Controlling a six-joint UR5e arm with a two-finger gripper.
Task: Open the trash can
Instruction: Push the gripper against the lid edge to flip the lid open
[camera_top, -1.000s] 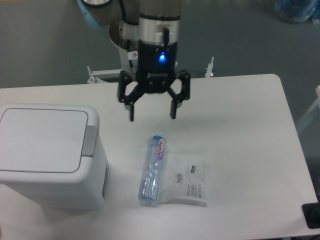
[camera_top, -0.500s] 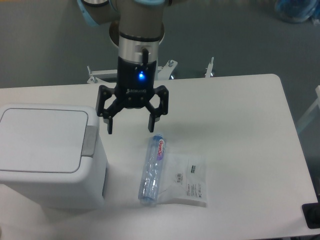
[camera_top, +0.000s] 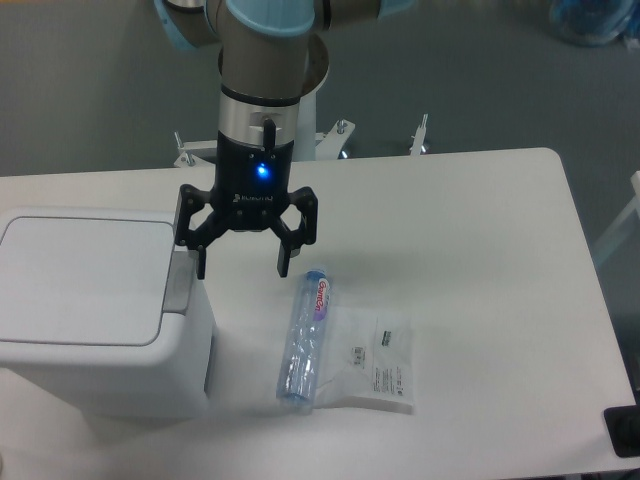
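Nearest the lower edge of the frame, right of centre, a clear plastic packet (camera_top: 375, 360) with printed labels lies flat on the white table (camera_top: 480, 250). Along its left edge, touching or slightly overlapping it, lies a clear plastic bottle (camera_top: 303, 338) on its side, its blue cap pointing toward the upper part of the frame and a red-and-white label just below the cap.

At the lower left stands the trash can (camera_top: 100, 315), a big white boxy bin with rounded corners. Its flat white lid (camera_top: 85, 280) is shut and lies level on the rim. On the right side of the rim sits a grey push tab (camera_top: 180, 283).

Above the bin's right edge, in the middle left of the frame, hangs the claw (camera_top: 242, 268). Its two dark fingers are spread wide and hold nothing. The left fingertip (camera_top: 201, 268) shows right over the top of the grey tab; whether it touches the tab cannot be told from this angle. The right fingertip (camera_top: 282, 266) hangs over bare table, just up-left of the bottle cap and apart from it. A blue light glows on the claw's black body, under the silver wrist of the arm (camera_top: 262, 60), which rises to the upper edge of the frame
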